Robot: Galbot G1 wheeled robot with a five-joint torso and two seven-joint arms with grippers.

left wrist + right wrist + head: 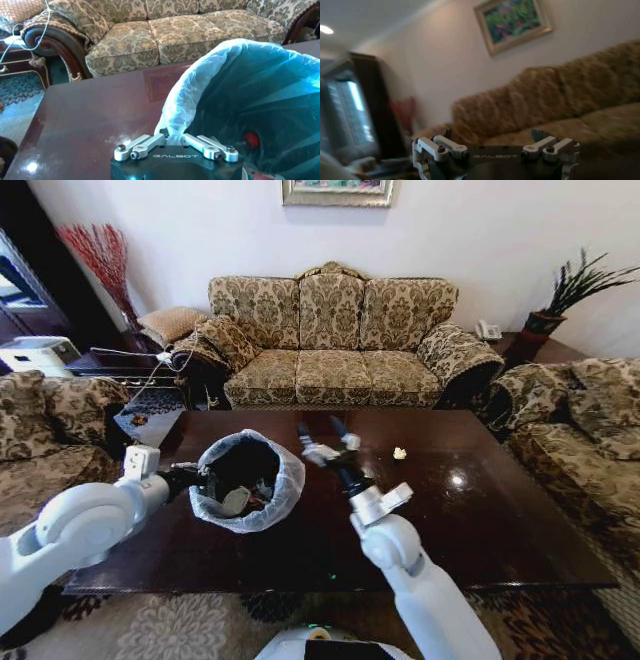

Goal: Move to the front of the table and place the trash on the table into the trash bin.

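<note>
The trash bin (248,480), black with a translucent white bag over its rim, is tilted above the left part of the table (500,520). My left gripper (205,480) is shut on the bin's bagged rim (172,127). Inside the bin lie pieces of trash (238,500), among them a bottle's red cap (250,139). One small white paper wad (400,452) rests on the table toward the far side. My right gripper (322,432) is raised above the table's middle, between the bin and the wad. It is open with nothing in it, and its fingers (447,135) are spread wide.
A patterned three-seat sofa (330,340) stands behind the table. Armchairs flank it on the left (45,430) and the right (590,430). A dark side table (120,365) with cables is at the back left and a potted plant (570,295) at the back right.
</note>
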